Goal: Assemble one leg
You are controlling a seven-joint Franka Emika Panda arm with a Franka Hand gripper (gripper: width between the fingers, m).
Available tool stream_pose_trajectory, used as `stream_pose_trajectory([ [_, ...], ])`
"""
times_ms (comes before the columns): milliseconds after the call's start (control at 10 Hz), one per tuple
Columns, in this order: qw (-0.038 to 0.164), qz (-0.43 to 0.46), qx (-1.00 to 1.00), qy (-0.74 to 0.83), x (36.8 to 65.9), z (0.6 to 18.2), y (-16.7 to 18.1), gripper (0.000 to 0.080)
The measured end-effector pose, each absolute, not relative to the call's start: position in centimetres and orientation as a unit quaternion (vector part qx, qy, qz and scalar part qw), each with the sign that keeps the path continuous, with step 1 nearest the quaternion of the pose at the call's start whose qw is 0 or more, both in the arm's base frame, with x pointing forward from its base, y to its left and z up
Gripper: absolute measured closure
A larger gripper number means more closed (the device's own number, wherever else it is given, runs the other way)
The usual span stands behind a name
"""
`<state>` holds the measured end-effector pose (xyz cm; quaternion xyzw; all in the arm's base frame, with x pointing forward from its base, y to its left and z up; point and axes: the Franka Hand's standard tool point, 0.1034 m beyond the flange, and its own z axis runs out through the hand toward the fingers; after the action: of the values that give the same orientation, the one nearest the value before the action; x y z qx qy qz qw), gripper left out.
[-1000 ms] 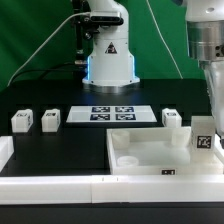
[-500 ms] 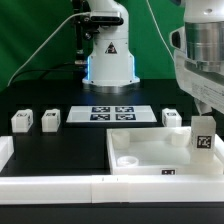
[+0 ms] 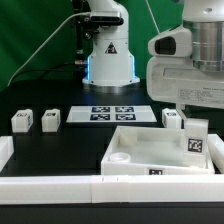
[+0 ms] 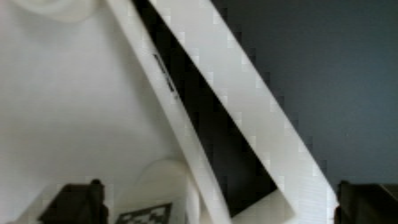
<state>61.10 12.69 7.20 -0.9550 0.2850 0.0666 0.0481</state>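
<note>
One leg, a small white block with a square marker, stands in the near right corner of the white tray-like tabletop. My gripper hangs just above this leg. In the wrist view the gripper is open, its dark fingertips far apart. The leg's top and marker and the tabletop's rim lie between them. Two more legs stand at the exterior view's left. Another leg stands behind the tabletop.
The marker board lies in front of the robot base. A white rail runs along the front edge, with a white block at the exterior view's left.
My gripper has turned nearly in place at the exterior view's right and now stands over the corner leg. The tabletop and that leg have shifted a little toward the left.
</note>
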Motion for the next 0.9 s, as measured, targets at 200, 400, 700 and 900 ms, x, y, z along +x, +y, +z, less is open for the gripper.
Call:
stream_pose_trajectory([
  [200, 0.052, 0.061, -0.979, 0.189, 61.1, 7.1, 12.4, 0.0150],
  [400, 0.053, 0.055, -0.983, 0.169, 60.7, 6.7, 12.0, 0.0150],
  [700, 0.050, 0.051, -0.980, 0.186, 59.3, 6.3, 10.9, 0.0150],
  [900, 0.050, 0.053, -0.982, 0.177, 59.3, 6.2, 9.8, 0.0150],
])
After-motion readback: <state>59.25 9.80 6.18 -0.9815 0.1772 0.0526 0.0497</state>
